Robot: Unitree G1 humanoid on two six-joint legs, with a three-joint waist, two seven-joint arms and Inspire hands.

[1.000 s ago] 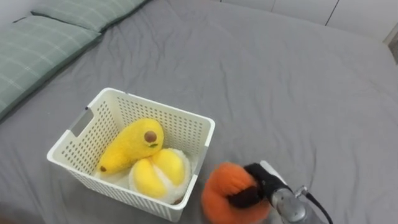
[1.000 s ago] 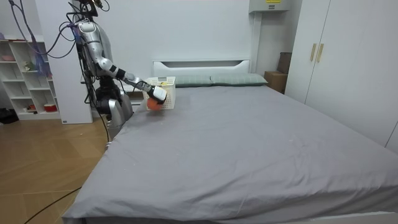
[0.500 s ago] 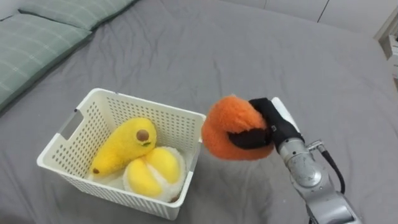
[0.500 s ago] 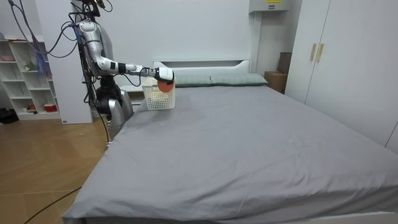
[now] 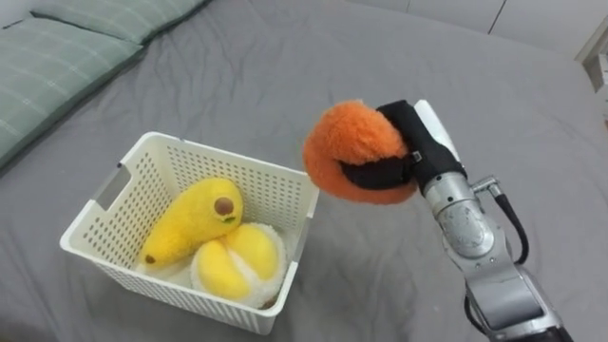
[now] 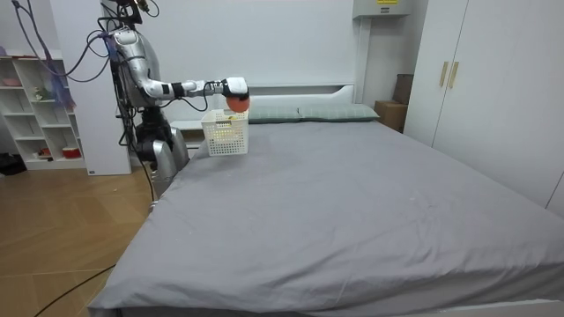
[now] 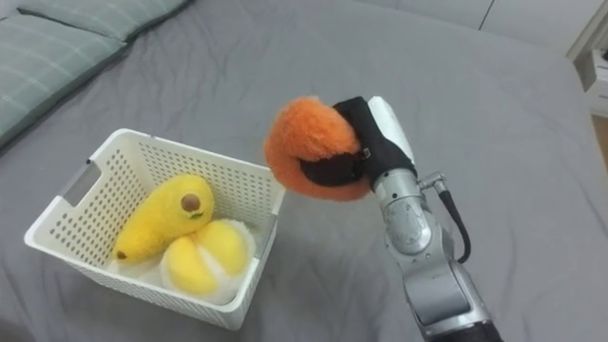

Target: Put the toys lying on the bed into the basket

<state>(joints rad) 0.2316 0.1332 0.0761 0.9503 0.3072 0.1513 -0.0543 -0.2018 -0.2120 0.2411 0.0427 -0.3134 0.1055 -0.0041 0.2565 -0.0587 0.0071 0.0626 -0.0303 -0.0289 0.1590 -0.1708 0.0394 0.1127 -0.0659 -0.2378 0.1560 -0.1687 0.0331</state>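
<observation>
Basket, white and perforated, sits on the grey bed at 8 o'clock, holding a long yellow plush and a round yellow-and-white plush. Right hand at 2 o'clock from it, clear of the bed, fingers clenched round an orange plush toy by the basket's far right corner. Green pillows beyond, at 10 o'clock.

Open-topped basket: yellow plush toys crowd floor centre; far right corner free; bed around bare.
</observation>
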